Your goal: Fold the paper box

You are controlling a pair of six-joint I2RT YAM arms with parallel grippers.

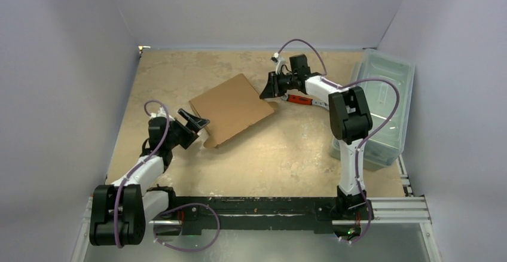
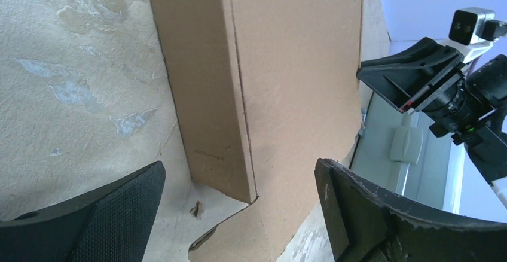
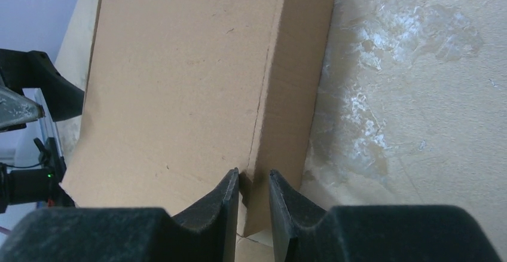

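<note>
Brown matte cardboard: your paper box lies mid-tabletop, turned diagonal. It's a flat rectangular panel with a scored crease line, and a narrow strip along each short side is creased down. A notched die-cut tab sticks out at its near-left end. The tabletop is tan, rough-looking and mottled with pale scuffed patches.

Your left gripper sits at that near-left end. Its jaws are spread wide with the box corner between them, gripping nothing. The pads are black and textured.

Your right gripper is at the box's far-right side. Its jaws are nearly closed and pinch the edge of the creased-down strip there.

A translucent grey-green plastic bin stands along the tabletop's right edge; I can't tell what's in it. A red-handled tool lies between the box and the bin, under the right arm.

You have open tabletop near and right of the box, up to the bin. Pale walls close the left, far and right sides.
</note>
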